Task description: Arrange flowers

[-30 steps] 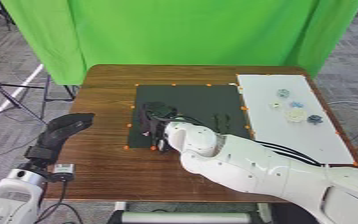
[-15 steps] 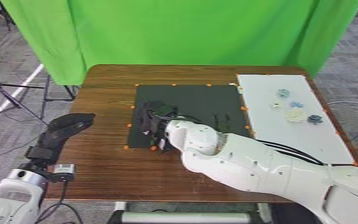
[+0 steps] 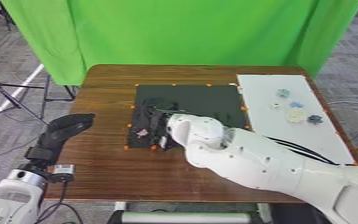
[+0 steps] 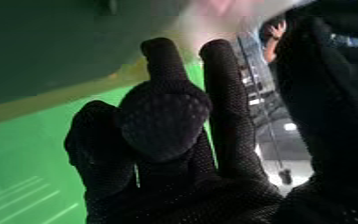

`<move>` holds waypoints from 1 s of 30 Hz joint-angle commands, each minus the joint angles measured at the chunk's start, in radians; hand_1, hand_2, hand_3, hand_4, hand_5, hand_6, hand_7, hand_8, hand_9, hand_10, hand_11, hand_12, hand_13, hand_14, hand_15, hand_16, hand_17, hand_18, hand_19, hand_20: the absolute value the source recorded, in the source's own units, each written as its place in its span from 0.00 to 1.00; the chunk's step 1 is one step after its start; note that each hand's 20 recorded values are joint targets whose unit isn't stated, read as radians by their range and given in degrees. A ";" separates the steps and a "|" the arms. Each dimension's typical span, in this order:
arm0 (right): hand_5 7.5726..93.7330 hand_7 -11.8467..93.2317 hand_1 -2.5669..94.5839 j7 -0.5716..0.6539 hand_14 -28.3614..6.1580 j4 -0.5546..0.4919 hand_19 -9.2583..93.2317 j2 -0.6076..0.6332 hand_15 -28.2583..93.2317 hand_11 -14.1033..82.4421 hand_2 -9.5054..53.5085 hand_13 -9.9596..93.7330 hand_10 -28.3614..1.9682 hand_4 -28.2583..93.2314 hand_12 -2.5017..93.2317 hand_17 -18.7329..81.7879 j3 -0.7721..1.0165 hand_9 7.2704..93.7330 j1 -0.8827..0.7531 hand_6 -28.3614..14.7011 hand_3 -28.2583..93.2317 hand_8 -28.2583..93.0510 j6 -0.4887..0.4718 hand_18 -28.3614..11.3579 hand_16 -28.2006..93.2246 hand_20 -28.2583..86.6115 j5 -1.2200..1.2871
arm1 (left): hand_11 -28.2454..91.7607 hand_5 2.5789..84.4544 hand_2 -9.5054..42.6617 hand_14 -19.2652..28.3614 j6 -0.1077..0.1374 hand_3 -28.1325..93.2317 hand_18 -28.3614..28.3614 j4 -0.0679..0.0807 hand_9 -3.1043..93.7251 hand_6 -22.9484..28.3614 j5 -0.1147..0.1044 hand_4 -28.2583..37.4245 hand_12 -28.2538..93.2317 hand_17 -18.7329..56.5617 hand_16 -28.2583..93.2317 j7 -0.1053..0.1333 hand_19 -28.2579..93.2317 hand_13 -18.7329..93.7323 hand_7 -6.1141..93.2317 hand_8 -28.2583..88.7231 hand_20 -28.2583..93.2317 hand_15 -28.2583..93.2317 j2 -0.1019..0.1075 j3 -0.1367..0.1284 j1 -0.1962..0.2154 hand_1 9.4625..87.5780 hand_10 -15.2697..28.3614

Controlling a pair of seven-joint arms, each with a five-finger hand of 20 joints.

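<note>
Board, right of the dark mat, is bearing flowers; we are holding our right hand over the mat (state indeterminable), our left hand leftward (fingers relaxed).

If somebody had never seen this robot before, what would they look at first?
Probably the huge bright green curtain hanging behind the table. Next, perhaps, the big white right arm, stretching in from the right to put its black-gloved right hand over the dark mat. Then they might spot the little pale and bluish flowers on the white sheet at the table's right side.
</note>
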 commanded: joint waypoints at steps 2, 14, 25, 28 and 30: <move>0.55 0.22 0.34 -0.029 0.75 -0.099 1.00 0.093 0.70 0.23 0.00 0.96 0.43 0.14 0.19 0.76 0.109 0.63 0.042 0.76 0.76 0.16 -0.043 0.32 0.49 0.73 0.003 | 0.38 0.49 0.00 0.78 -0.013 0.83 0.78 -0.009 0.45 0.48 0.007 0.09 0.33 0.30 0.25 -0.012 0.31 0.47 0.29 0.15 0.37 0.35 -0.010 -0.008 0.019 0.24 0.64; 0.53 0.22 0.36 -0.008 0.74 -0.209 1.00 0.412 0.71 0.23 0.00 0.93 0.44 0.15 0.19 0.73 0.318 0.57 0.006 0.72 0.75 0.17 0.198 0.32 0.49 0.71 -0.116 | 0.38 0.50 0.04 0.80 -0.013 0.78 0.79 -0.015 0.45 0.52 0.004 0.15 0.33 0.30 0.25 -0.015 0.33 0.46 0.22 0.18 0.37 0.38 -0.017 -0.007 0.027 0.24 0.68; 0.50 0.21 0.34 0.114 0.71 -0.214 1.00 0.672 0.73 0.22 0.00 0.90 0.42 0.13 0.22 0.71 0.726 0.51 -0.397 0.71 0.76 0.18 0.136 0.31 0.48 0.71 -0.203 | 0.38 0.50 0.06 0.80 0.001 0.76 0.79 -0.019 0.44 0.53 0.005 0.17 0.33 0.29 0.24 -0.006 0.34 0.46 0.21 0.18 0.37 0.39 -0.034 -0.021 0.044 0.24 0.69; 0.51 0.22 0.34 0.127 0.71 -0.235 1.00 0.686 0.74 0.22 0.00 0.90 0.42 0.13 0.22 0.71 0.844 0.52 -0.539 0.71 0.76 0.18 0.132 0.31 0.48 0.71 -0.216 | 0.38 0.50 0.06 0.80 0.001 0.75 0.79 -0.019 0.44 0.53 0.007 0.17 0.33 0.29 0.24 -0.003 0.34 0.46 0.21 0.18 0.37 0.39 -0.039 -0.019 0.045 0.24 0.69; 0.52 0.22 0.34 0.135 0.71 -0.245 1.00 0.684 0.74 0.22 0.00 0.90 0.42 0.12 0.22 0.71 0.909 0.53 -0.624 0.71 0.76 0.18 0.138 0.30 0.47 0.71 -0.227 | 0.38 0.50 0.06 0.80 0.004 0.75 0.79 -0.017 0.44 0.53 0.006 0.17 0.33 0.29 0.24 0.001 0.34 0.46 0.21 0.18 0.37 0.39 -0.042 -0.014 0.042 0.24 0.69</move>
